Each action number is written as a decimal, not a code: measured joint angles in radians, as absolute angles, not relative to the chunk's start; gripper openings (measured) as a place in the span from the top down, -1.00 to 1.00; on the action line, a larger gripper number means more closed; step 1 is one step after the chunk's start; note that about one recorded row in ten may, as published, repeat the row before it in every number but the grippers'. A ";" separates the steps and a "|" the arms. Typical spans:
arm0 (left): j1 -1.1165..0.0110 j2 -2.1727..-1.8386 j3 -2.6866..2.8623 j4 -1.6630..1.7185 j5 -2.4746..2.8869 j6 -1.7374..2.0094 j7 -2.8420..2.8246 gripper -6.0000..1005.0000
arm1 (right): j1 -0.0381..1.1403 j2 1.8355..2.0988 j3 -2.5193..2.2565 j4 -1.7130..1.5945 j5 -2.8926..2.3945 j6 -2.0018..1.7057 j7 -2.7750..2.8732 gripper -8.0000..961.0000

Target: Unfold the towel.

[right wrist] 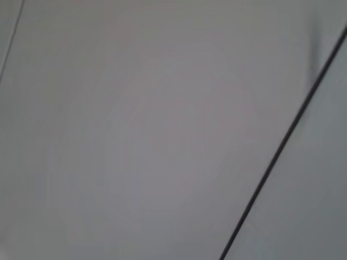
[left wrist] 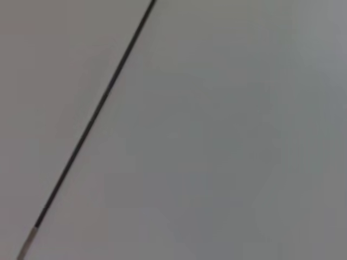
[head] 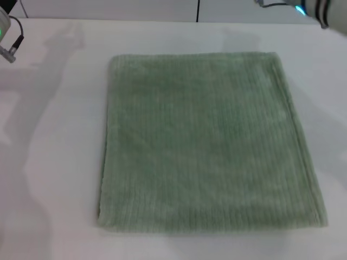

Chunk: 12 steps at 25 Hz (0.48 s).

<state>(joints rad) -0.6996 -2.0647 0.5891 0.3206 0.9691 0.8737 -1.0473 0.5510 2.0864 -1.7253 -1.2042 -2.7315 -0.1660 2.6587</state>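
The towel [head: 206,143] lies flat on the white table [head: 49,162] in the head view, a pale sage-green ribbed cloth folded into a rough square with doubled edges along its left and right sides. Only a bit of my left arm [head: 6,32] shows at the far left corner and a bit of my right arm [head: 325,11] at the far right corner, both well away from the cloth. Neither gripper's fingers appear in any view. Both wrist views show only plain grey surface crossed by a dark seam [left wrist: 97,114], with a similar seam [right wrist: 282,151] in the right wrist view.
Bare white tabletop surrounds the towel on all sides. A dark vertical gap [head: 198,10] splits the pale wall behind the table's far edge.
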 joint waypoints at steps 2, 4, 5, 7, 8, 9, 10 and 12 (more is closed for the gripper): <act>-0.700 -2.065 0.589 0.303 0.926 0.875 -1.017 0.51 | 0.466 2.087 -1.797 -1.182 -2.731 0.084 2.656 0.99; -0.702 -2.067 0.589 0.268 0.851 0.882 -0.960 0.51 | 0.380 2.089 -1.871 -1.080 -2.723 0.448 2.655 0.99; -0.702 -2.067 0.589 0.268 0.851 0.882 -0.960 0.51 | 0.380 2.089 -1.871 -1.080 -2.723 0.448 2.655 0.99; -0.706 -2.067 0.591 0.246 0.821 0.884 -0.930 0.51 | 0.349 2.091 -1.909 -0.993 -2.685 0.657 2.654 0.99; -0.708 -2.067 0.592 0.240 0.816 0.882 -0.922 0.51 | 0.340 2.091 -1.927 -0.947 -2.644 0.756 2.653 0.99; -0.712 -2.068 0.594 0.232 0.814 0.878 -0.911 0.51 | 0.329 2.091 -1.956 -0.869 -2.548 0.888 2.653 0.99; -0.716 -2.068 0.595 0.224 0.814 0.876 -0.898 0.51 | 0.329 2.091 -1.956 -0.869 -2.548 0.888 2.653 0.99; -0.723 -2.069 0.598 0.206 0.815 0.885 -0.849 0.51 | 0.312 2.089 -1.967 -0.813 -2.447 0.958 2.653 0.99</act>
<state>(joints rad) -0.7230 -2.0694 0.5981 0.2059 0.8152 0.8848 -0.8488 0.3120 2.0886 -1.9671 -0.8127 -2.4466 0.9580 2.6527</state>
